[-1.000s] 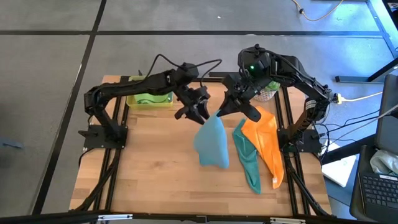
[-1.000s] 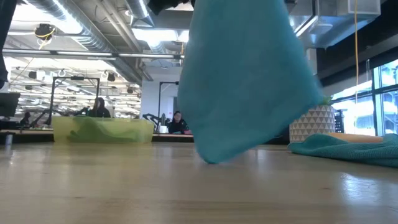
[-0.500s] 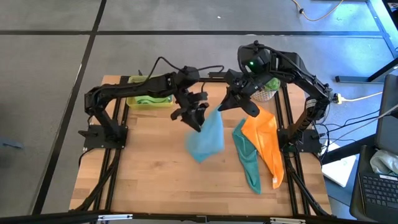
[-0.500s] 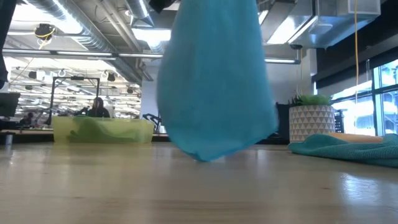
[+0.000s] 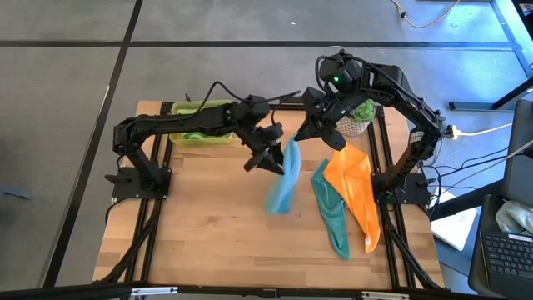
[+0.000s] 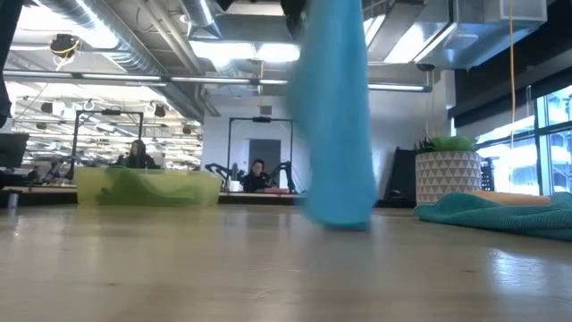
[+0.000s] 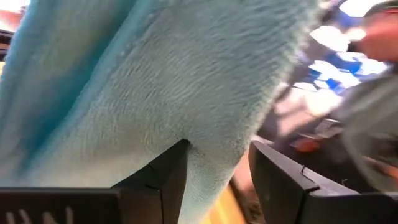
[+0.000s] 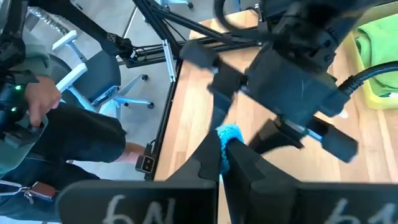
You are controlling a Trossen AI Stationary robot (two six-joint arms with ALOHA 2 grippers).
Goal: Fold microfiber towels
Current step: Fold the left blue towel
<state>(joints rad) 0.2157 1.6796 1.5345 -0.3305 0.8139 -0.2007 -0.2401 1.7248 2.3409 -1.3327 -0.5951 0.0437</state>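
Between both end effectors — left end effector (image 5: 272,158), right end effector (image 5: 295,143) — hanging light blue towel (image 5: 283,185)

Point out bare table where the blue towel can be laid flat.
Free: the wooden table left and front of the hanging blue towel, from the green tray forward. Crowded: the right side, under the teal towel and orange towel, with the planter behind.

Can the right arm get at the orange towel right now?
Probably not yet. The right claw is shut on the light blue towel, shared with the left claw. The orange towel lies uncovered close by, so releasing should free it.
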